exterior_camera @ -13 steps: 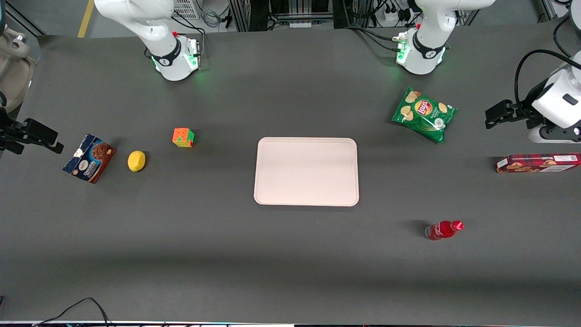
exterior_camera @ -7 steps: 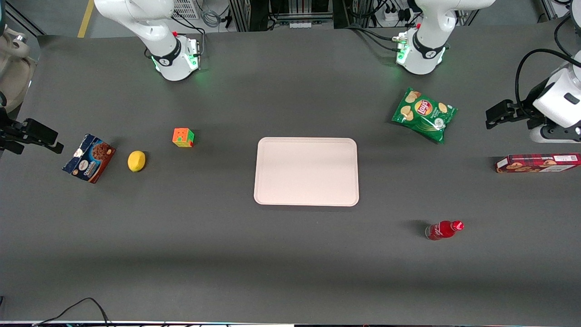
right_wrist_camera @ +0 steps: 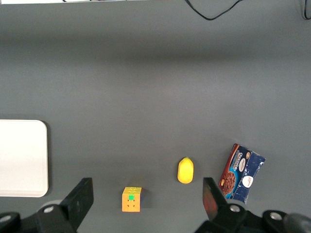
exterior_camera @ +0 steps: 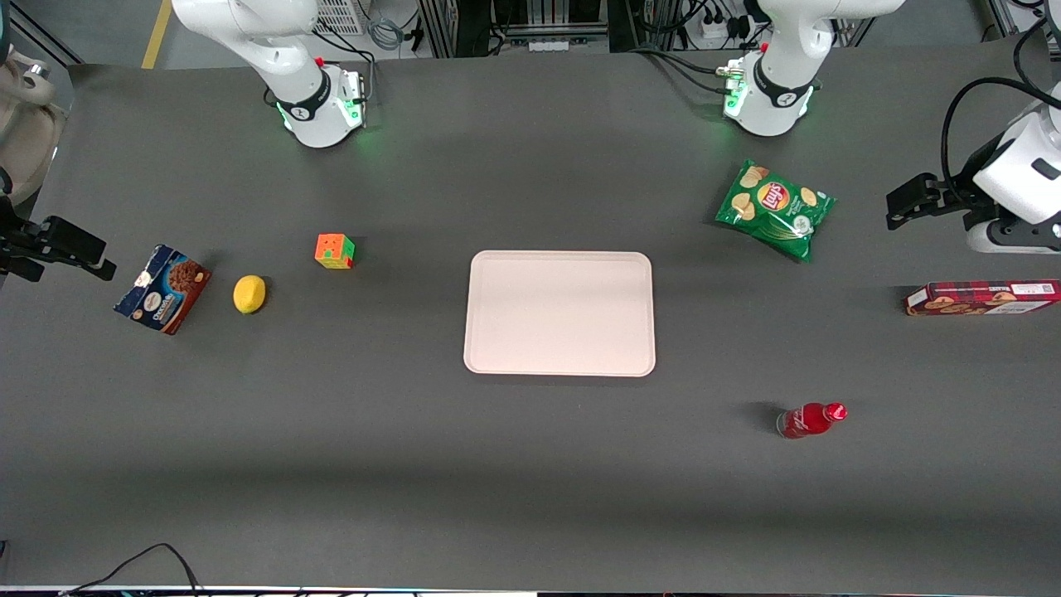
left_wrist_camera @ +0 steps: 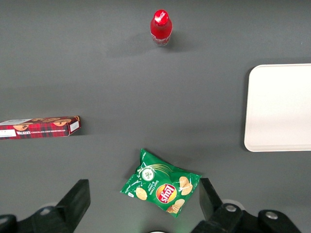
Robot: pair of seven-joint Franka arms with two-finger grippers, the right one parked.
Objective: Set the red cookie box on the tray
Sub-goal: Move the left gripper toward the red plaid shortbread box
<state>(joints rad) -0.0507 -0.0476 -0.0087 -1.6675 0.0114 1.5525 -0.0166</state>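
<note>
Closest to the front camera is the red bottle (exterior_camera: 810,419) on the dark surface (exterior_camera: 331,456), then the pink tray (exterior_camera: 559,313) mid-surface with nothing on it. The red cookie box (exterior_camera: 981,298) lies flat way out at the working arm's end, well apart from the tray. Farther off, the tool (exterior_camera: 899,208) hangs above the surface with its fingers (left_wrist_camera: 77,199) spread wide, gripping nothing, near the green chip bag (exterior_camera: 775,208).

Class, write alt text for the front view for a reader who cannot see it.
An empty pink tray sits mid-table; the red cookie box lies toward the working arm's end, with the open gripper hovering near it. A chip bag and red bottle lie between them.
</note>
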